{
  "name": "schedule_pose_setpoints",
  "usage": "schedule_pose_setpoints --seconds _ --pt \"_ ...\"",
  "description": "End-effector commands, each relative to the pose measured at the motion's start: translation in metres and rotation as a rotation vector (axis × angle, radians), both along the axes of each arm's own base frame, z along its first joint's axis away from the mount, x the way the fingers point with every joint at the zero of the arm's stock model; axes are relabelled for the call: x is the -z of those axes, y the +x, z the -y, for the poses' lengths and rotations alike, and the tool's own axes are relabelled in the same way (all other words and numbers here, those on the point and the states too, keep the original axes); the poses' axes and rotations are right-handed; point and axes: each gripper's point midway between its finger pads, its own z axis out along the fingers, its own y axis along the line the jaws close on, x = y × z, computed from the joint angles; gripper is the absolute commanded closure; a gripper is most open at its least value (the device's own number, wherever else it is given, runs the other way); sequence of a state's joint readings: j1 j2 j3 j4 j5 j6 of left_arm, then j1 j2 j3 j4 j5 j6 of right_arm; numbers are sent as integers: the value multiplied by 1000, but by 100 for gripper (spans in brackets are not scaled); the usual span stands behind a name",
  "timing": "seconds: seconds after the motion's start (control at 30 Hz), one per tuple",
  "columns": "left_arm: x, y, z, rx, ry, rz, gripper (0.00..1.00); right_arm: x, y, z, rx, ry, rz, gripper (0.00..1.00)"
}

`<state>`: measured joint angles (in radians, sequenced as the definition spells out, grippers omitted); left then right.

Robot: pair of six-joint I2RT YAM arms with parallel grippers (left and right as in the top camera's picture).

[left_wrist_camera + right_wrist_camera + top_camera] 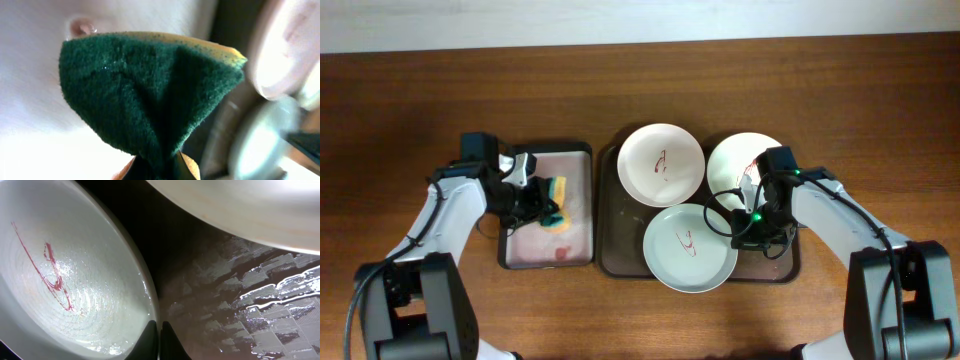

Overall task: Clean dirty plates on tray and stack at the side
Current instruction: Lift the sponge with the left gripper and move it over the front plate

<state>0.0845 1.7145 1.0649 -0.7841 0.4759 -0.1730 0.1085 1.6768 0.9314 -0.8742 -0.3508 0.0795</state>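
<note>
Wiping hadn't been started: sponge (pixel 150 95) was pinched by the left gripper (pixel 542 205), front plate (pixel 65 270) looked clamped at the rim by the right gripper (pixel 160 342) (all three plates (pixel 660 163) smeared, on the brown tray (pixel 620 262)). Sponge to be brought over next.

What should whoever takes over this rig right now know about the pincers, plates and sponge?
Left pincer: shut on the green-and-yellow sponge, over the small pink tray.
Right pincer: closed on the right rim of the front plate.
Plates: front plate, back-left plate and back-right plate all sit on the brown tray, each with a red smear.
Done: nothing wiped, nothing stacked.
Left: wipe all three, then stack them beside the tray.
</note>
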Motion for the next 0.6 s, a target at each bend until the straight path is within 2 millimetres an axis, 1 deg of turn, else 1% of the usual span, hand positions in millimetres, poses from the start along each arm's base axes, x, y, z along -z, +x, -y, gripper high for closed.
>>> schedule_pose_setpoints --seconds 0.0,0.07,0.2,0.27,0.33,0.4,0.47,0.53,0.57 --pt "-16 29 -18 19 263 160 100 -2 4 -4 -3 8 2 96" --pt "-30 34 -21 26 363 222 100 -2 4 -4 -3 8 3 96" --pt "-62 36 -22 37 550 331 100 -2 4 -4 -3 8 3 96" --pt "-71 35 -14 56 590 366 100 -2 4 -4 -3 8 3 96" --pt "-71 33 -2 47 571 369 100 -2 4 -4 -3 8 4 96" --pt "-70 30 19 91 513 374 100 -2 5 -4 -3 9 8 96" --pt "-69 20 57 162 379 368 100 -2 5 -4 -3 9 7 96" --pt "-71 5 97 194 236 336 100 -2 5 -4 -3 9 8 96" --pt "-71 1 106 188 210 324 100 -2 5 -4 -3 9 8 96"
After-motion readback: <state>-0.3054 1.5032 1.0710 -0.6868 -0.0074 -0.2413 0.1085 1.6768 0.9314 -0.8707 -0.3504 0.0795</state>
